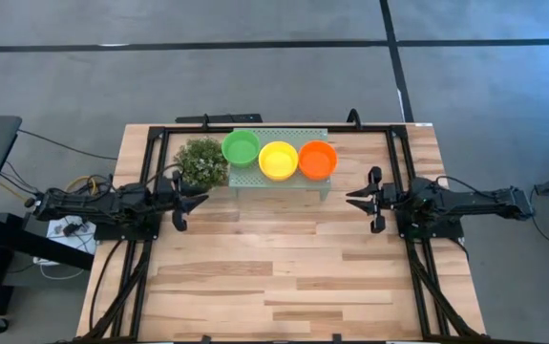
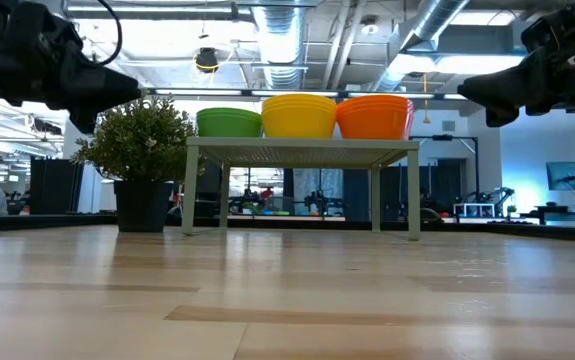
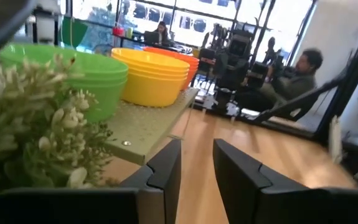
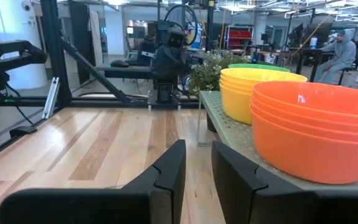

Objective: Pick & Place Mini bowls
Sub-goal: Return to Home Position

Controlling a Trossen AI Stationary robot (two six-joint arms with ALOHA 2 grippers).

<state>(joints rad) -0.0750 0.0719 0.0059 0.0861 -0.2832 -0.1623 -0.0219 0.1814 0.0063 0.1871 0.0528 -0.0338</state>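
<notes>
Three stacks of mini bowls, green (image 1: 241,147), yellow (image 1: 278,160) and orange (image 1: 318,160), stand in a row on a pale green perforated stand (image 1: 293,134) at the far middle of the table. The stand rests on its legs (image 2: 219,195). My left gripper (image 1: 203,199) hovers left of the stand, near a potted plant, pointing level toward the right; its fingers (image 3: 169,168) stand a little apart with nothing between them. My right gripper (image 1: 349,199) hovers right of the stand, pointing level toward the left, also slightly open (image 4: 198,155) with nothing in it.
A bushy potted plant (image 1: 201,162) stands on the table just left of the stand, close to my left gripper. A black frame (image 1: 274,124) runs round the table's far and side edges. The wooden tabletop (image 1: 274,268) spreads toward the near edge. People sit in the room beyond.
</notes>
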